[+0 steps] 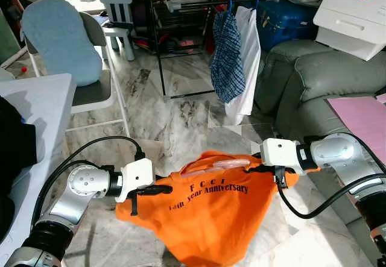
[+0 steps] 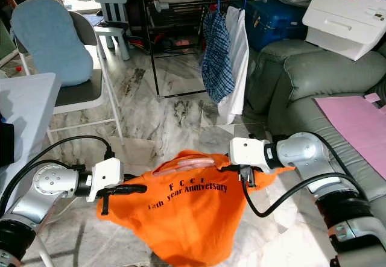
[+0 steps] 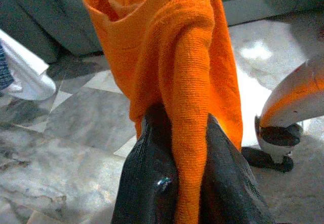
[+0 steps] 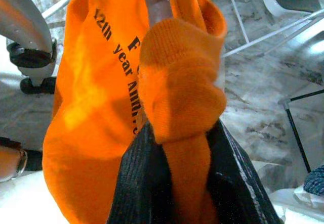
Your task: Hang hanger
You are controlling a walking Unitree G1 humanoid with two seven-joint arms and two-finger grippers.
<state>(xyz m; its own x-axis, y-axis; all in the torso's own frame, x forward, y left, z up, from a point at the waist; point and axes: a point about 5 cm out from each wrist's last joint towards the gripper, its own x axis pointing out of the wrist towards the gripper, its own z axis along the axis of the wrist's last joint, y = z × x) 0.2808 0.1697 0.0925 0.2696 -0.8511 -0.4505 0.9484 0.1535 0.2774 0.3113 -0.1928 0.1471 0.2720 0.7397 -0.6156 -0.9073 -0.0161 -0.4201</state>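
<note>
Gripping the orange shirt [image 1: 208, 216] at one shoulder, the left end effector [image 1: 158, 189] has both black fingers [image 3: 147, 183] clamped on a fold of the knit. The right end effector [image 1: 269, 169] is clamped likewise on the opposite shoulder, fabric bunched between its fingers [image 4: 142, 183]. Between the two grips the shirt is stretched out, printed front upward, its lower part sagging toward the marble floor [image 1: 181, 116].

A pale, translucent hanger [image 1: 212, 164] sits inside the collar; its bar also shows in the right wrist view, running up out of the cloth. Its hook cannot be made out.

Landmark: the black drying rack [image 1: 181, 2]. It stands well apart from the shirt, ahead of the robot, with a checked garment [image 1: 228, 56] and a white garment [image 1: 249, 62] already hung at its right end. A grey sofa [image 1: 313, 80] lies to the rack's right, a folding chair [image 1: 72, 56] to its left.

Assessment: the step in hand appears to be fitting the shirt onto the hanger. The next move calls for closing that gap, raising the shirt to rail height, and freeing the hook to catch the rail. Risk: with both grips on cloth, the hanger may slip.
</note>
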